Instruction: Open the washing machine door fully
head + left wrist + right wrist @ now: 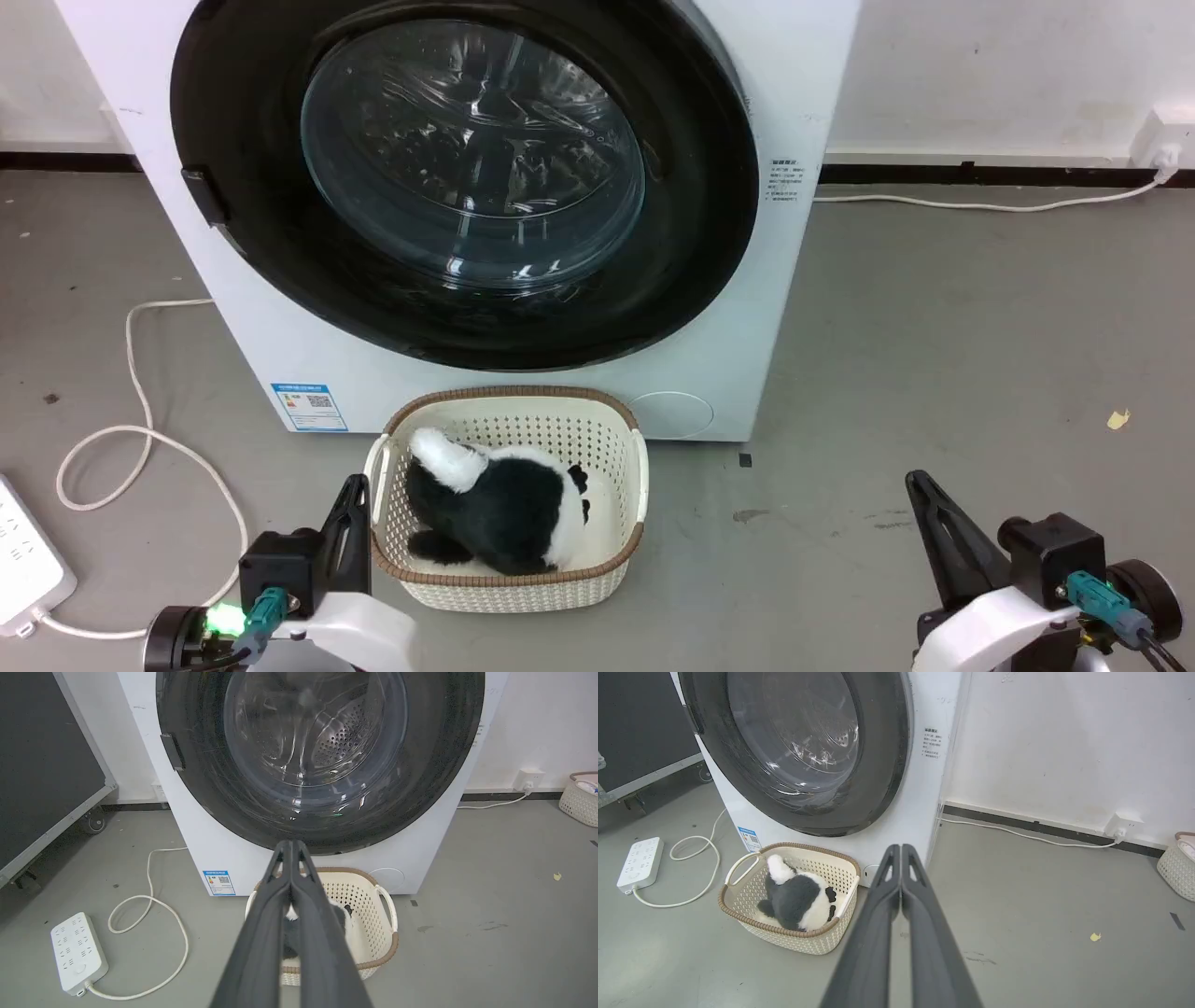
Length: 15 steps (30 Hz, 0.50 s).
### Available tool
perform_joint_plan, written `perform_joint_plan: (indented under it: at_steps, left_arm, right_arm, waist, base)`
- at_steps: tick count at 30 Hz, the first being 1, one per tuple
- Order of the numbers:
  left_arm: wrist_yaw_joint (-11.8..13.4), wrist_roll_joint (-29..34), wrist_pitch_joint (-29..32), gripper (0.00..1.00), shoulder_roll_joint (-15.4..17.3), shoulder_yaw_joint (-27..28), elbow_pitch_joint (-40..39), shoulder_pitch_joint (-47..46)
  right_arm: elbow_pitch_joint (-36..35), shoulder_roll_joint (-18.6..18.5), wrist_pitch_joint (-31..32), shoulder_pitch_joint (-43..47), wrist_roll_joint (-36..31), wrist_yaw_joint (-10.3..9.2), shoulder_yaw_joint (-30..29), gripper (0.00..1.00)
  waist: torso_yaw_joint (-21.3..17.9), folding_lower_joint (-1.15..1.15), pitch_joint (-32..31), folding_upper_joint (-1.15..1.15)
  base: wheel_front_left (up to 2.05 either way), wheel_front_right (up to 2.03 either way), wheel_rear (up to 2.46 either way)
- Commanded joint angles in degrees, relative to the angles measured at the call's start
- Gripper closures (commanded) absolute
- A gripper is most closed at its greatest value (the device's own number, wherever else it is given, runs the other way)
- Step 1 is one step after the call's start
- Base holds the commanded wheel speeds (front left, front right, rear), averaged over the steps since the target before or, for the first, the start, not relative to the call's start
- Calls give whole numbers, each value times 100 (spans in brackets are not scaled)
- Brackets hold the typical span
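Note:
The white washing machine (280, 308) stands straight ahead, its blue energy sticker at the lower left. Its round glossy black door (691, 233) lies flat against the front, closed, with the clear glass bowl at centre and a small black handle tab (205, 194) on its left rim. The door (439, 765) also appears in the left wrist view, and the door (887, 751) in the right wrist view. My left gripper (355, 487) is shut, low at the lower left beside the basket. My right gripper (917, 481) is shut too, low at the lower right, holding nothing.
A cream woven basket (509, 583) with a black-and-white plush toy (504, 509) sits on the floor directly below the door. A white power strip (77, 952) and looped cable (140, 420) lie left. A dark wheeled case (46, 774) stands far left; another basket (1176, 868) far right.

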Motion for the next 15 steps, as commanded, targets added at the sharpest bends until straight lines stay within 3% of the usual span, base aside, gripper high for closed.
perform_joint_plan:
  at_steps: [1, 15]
  left_arm:
    - [16, 51, 2, 100, 4, -1, -21, -88]
    - [16, 51, 2, 100, 4, -1, -21, -88]
  right_arm:
    - [-27, 25, 3, -69, -44, -6, -3, 100]
    - [-27, 25, 3, -69, -44, -6, -3, 100]
  waist:
    - [0, 0, 0, 0]
    - [0, 0, 0, 0]
  base:
    - [0, 0, 0]
    - [0, 0, 0]
